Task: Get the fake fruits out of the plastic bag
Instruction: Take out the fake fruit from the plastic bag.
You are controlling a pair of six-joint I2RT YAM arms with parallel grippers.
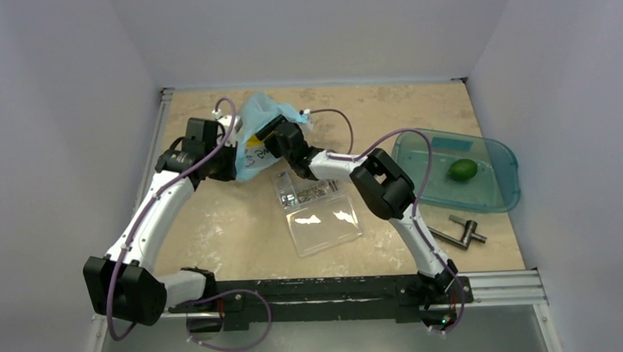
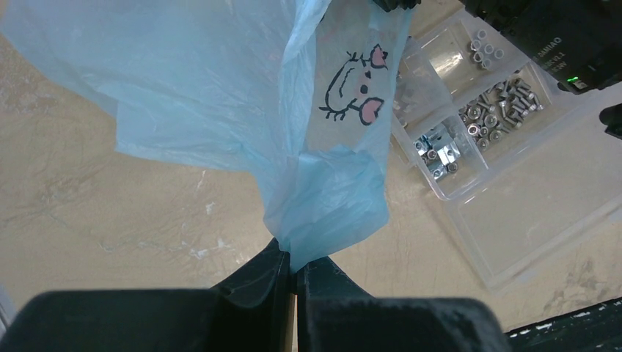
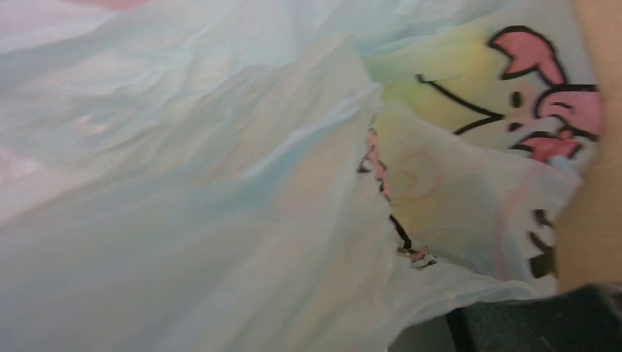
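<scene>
- The plastic bag (image 1: 253, 125), light blue and crinkled, sits bunched at the far middle of the tabletop (image 1: 216, 234), between the ends of the two arms. Pink and black cartoon drawings show on its white panel.
- The left jaws are clenched on a twisted fold of the bag. In the left wrist view the two black fingers (image 2: 257, 282) meet with the blue film pinched between them.
- The right jaws press against the bag from its right side. The right wrist view is filled with film and shows only a dark corner of one finger, so whether they are spread or closed cannot be told.
- A yellowish tint shows through the film beside the drawing, too blurred to name.
- One green fake fruit (image 1: 463, 169) lies in the teal tray (image 1: 425, 152) at the right, well apart from the bag.
- A clear box (image 1: 326, 222) lies just beside the bag on the near side, with small metal hardware in its compartments.
- A metal tool (image 1: 467, 232) rests on the tabletop near the tray.
</scene>
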